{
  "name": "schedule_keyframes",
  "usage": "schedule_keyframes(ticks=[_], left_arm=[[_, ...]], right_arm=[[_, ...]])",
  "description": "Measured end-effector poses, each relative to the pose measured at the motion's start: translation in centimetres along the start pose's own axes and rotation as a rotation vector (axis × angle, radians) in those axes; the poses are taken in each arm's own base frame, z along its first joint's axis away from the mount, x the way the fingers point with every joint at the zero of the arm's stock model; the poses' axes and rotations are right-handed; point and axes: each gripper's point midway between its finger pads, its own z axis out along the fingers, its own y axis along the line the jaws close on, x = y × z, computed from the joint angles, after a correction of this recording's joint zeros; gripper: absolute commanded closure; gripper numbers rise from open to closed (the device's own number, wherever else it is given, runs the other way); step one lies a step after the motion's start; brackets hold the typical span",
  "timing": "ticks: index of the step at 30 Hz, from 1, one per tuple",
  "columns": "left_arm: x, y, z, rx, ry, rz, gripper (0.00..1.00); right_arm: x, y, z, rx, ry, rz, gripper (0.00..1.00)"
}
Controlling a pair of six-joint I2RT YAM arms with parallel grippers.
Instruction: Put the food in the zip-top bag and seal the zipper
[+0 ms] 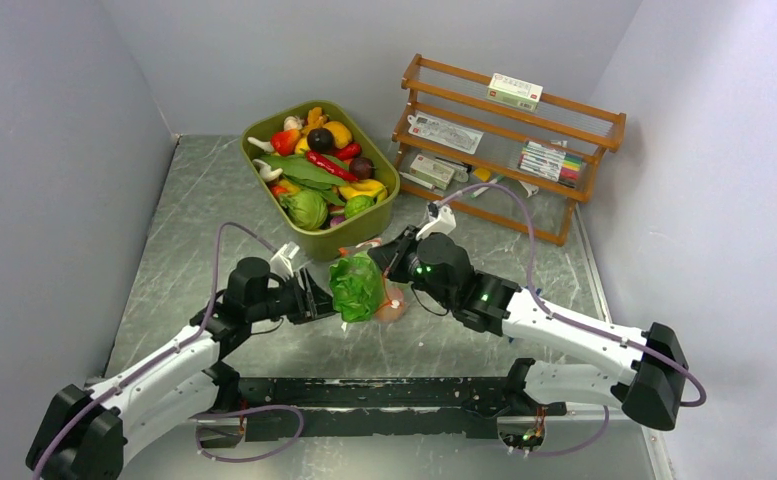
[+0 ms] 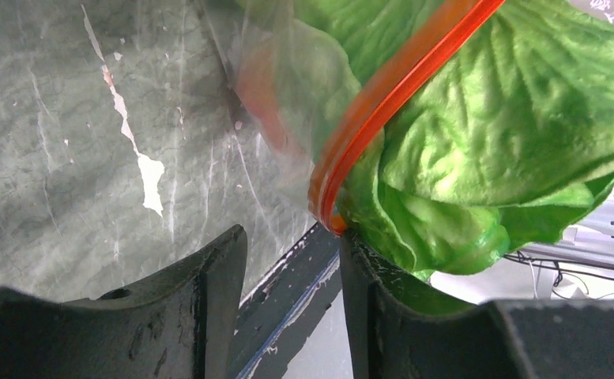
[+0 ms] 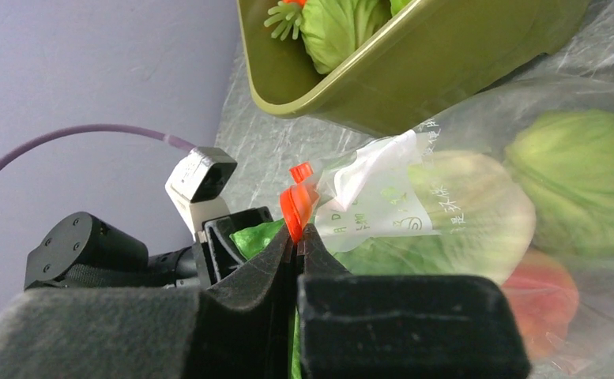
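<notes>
The clear zip-top bag (image 3: pixel 461 118) lies in mid-table beside the tub. My right gripper (image 3: pixel 297 233) is shut on its orange-red zipper (image 3: pixel 295 207), holding the mouth up. A leafy green lettuce (image 1: pixel 356 285) sits in the mouth, and the zipper (image 2: pixel 382 103) crosses over the lettuce (image 2: pixel 485 142). A pale green cabbage (image 3: pixel 588 174) and an orange-pink peach (image 3: pixel 540 292) show through the bag. My left gripper (image 2: pixel 291 237) is open with nothing between its fingers. Its right finger (image 2: pixel 367 300) touches the lettuce's lower edge. From above, the left gripper (image 1: pixel 326 300) and right gripper (image 1: pixel 389 262) flank the lettuce.
An olive-green tub (image 1: pixel 344 240) holding several more toy vegetables stands just behind the bag; its wall (image 3: pixel 414 71) looms close in the right wrist view. A wooden rack (image 1: pixel 509 140) with boxes and pens stands at the back right. Grey walls close in both sides.
</notes>
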Motion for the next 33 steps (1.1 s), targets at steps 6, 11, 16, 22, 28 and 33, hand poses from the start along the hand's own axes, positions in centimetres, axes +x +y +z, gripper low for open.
schedule_keyframes(ticks=[6, 11, 16, 22, 28, 33], left_arm=[[-0.9, -0.1, 0.6, 0.007, -0.029, 0.022, 0.54], [-1.5, -1.0, 1.4, 0.062, -0.039, 0.031, 0.54], [-0.9, -1.5, 2.1, 0.082, -0.014, 0.034, 0.66], [-0.5, -0.9, 2.6, 0.046, -0.003, 0.020, 0.93], [-2.9, -2.9, 1.4, 0.002, -0.068, 0.113, 0.93], [-6.2, -9.1, -1.0, 0.100, -0.167, 0.228, 0.93]], right_arm=[[0.6, 0.4, 0.2, -0.023, 0.031, 0.000, 1.00], [1.2, 0.8, 0.2, -0.044, 0.062, 0.011, 1.00], [1.2, 1.1, 0.2, -0.052, 0.066, 0.023, 1.00], [1.5, 1.2, 0.4, -0.055, 0.080, 0.027, 1.00], [0.3, 0.7, 0.1, 0.002, 0.052, -0.011, 1.00], [-0.9, 1.4, -0.8, -0.003, 0.035, -0.024, 1.00]])
